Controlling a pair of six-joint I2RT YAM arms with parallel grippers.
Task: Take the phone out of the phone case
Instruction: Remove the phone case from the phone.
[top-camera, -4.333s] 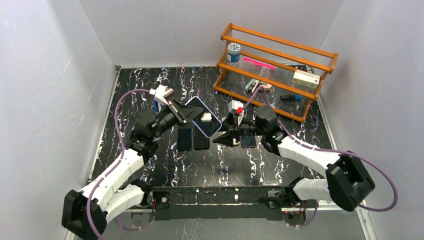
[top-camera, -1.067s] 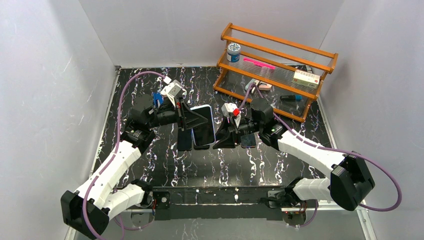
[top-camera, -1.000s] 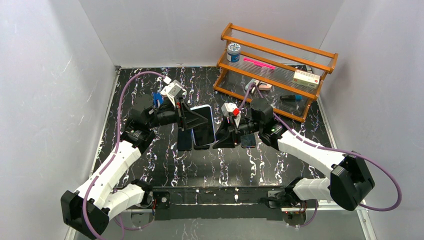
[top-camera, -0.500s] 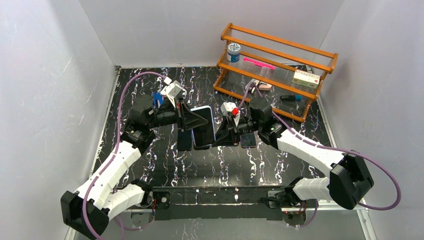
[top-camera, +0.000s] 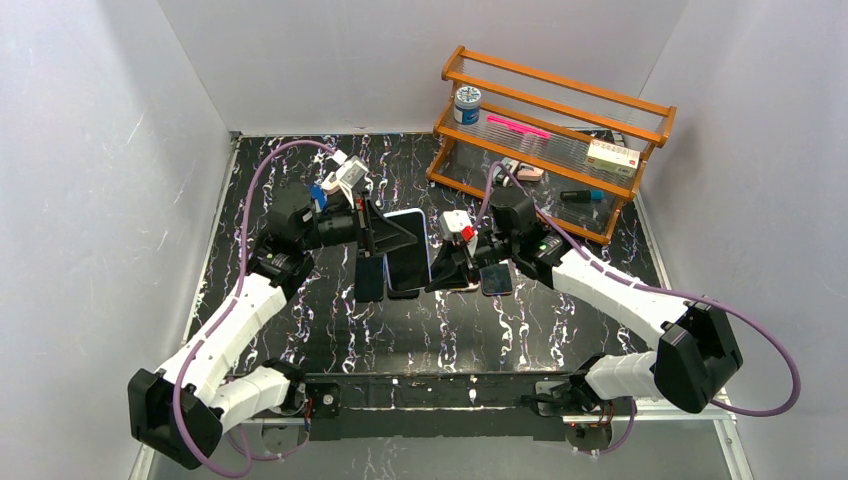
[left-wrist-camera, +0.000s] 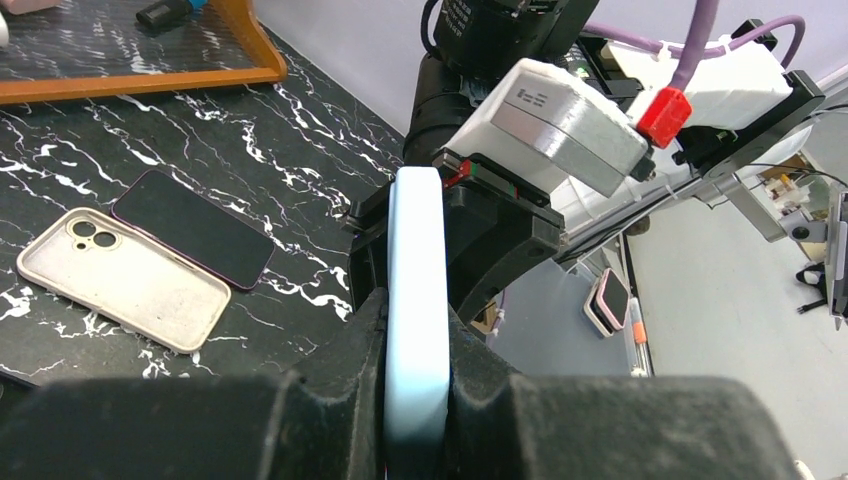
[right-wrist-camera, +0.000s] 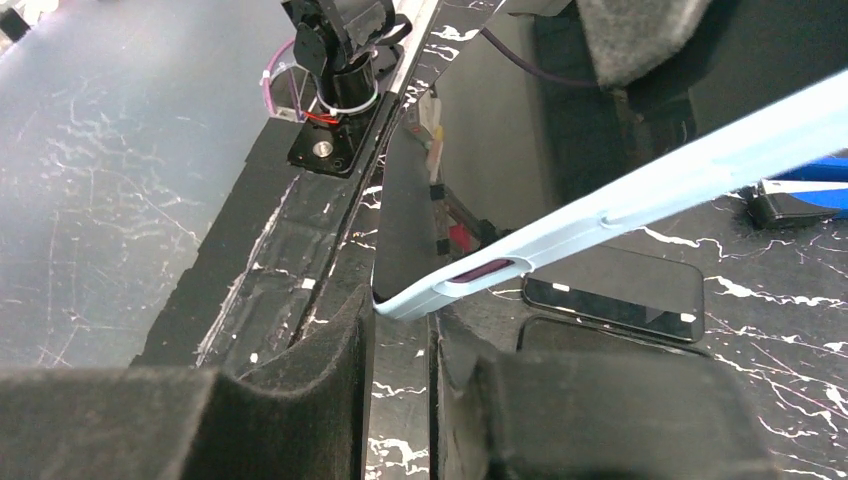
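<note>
**Now the case is gripped at both ends, and the peel comes next**

Starting at the left, the left gripper (left-wrist-camera: 415, 392) has its jaws closed on the phone case (left-wrist-camera: 417, 290). It holds the pale-blue shell edge-on and off the surface (top-camera: 450, 320), to the near left of the wooden rack (top-camera: 560, 95). The phone (right-wrist-camera: 408, 235) is not out yet: its dark glass sits inside the blue rim, flush as far as the right wrist view shows.

Below that hold, also near-left of the rack, a beige case (left-wrist-camera: 120, 280) and a dark handset (left-wrist-camera: 195, 240) lie flat. They play no part in this step.

Further right, the right gripper (right-wrist-camera: 400, 322) has its jaws drawn narrow on the near right corner of the case. Both wrist views suggest the pads are touching it rather than standing off.

By my reading, the step in hand is the two-handed hold that comes before separation. The next move calls for the left jaws to stay firm while the right ones pry the soft rim back off that corner so the handset's edge lifts free. The risk is that the right jaws pinch both rim and glass, which would only drag the whole piece toward the rack.
</note>
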